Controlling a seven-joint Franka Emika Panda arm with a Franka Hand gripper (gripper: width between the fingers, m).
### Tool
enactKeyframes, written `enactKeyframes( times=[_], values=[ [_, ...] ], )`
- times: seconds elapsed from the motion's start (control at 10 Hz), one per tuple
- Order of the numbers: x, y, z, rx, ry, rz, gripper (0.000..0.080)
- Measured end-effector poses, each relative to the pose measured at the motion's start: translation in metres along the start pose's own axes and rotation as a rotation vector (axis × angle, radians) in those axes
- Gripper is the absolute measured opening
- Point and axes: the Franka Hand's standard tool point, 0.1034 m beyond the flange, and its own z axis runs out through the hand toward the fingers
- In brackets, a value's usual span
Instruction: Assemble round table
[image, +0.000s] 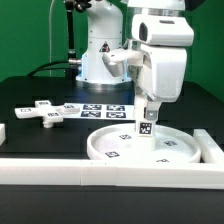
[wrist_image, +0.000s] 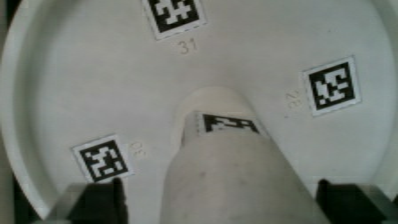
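Observation:
The large rimmed round disc (image: 115, 143) lies flat on the table at the front, with square tags on its inner face; it fills the wrist view (wrist_image: 107, 80). The short cylindrical post (image: 146, 124) stands upright on the middle of the disc and carries a tag near its lower end (wrist_image: 231, 124). My gripper (image: 148, 106) comes straight down over the post and is closing on its upper part, with a dark finger on each side (wrist_image: 103, 198). The small cross-shaped foot (image: 45, 112) lies on the table toward the exterior view's left, apart from the gripper.
The marker board (image: 105, 110) lies flat behind the disc. Long white edge rails run along the front (image: 110, 172) and at the exterior view's right (image: 210, 146). The arm's base (image: 100, 55) stands at the back.

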Motion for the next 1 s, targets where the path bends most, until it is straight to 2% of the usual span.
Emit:
enactKeyframes(
  times=[0.1,0.5,0.7,1.0],
  values=[
    [-0.0001,-0.0001,0.0001,0.000,0.000,0.000,0.0403],
    [-0.0006,-0.0003,0.0003,0.001,0.000,0.041,0.0407],
    [-0.0004,-0.0023,0.0007,0.014,0.001,0.245,0.0407],
    [-0.0002,-0.0041,0.0015,0.018,0.005,0.589,0.0408]
  ],
)
